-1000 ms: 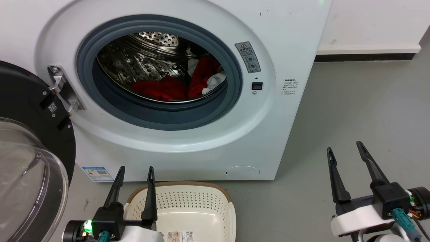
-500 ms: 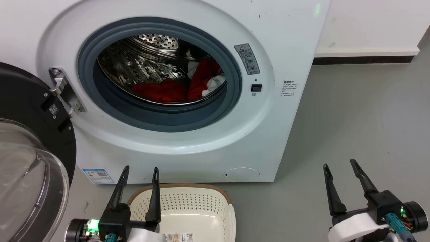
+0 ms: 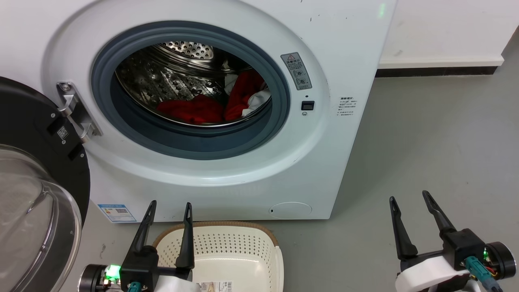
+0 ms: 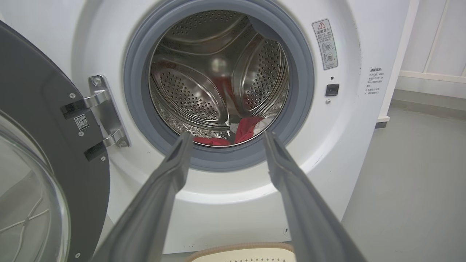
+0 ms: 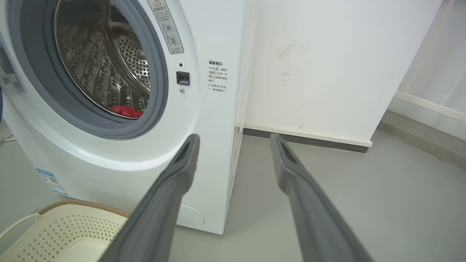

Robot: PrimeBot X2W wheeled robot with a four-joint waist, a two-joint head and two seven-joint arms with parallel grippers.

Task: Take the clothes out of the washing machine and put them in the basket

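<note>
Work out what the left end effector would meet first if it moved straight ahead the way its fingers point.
Probably the clothes low in the washing machine: the open left end effector aims just above the lower grey seal. Depth is unclear, so the seal might come first.

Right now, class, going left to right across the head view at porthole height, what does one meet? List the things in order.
door → hinge → clothes → latch slot → text sticker → floor
</note>
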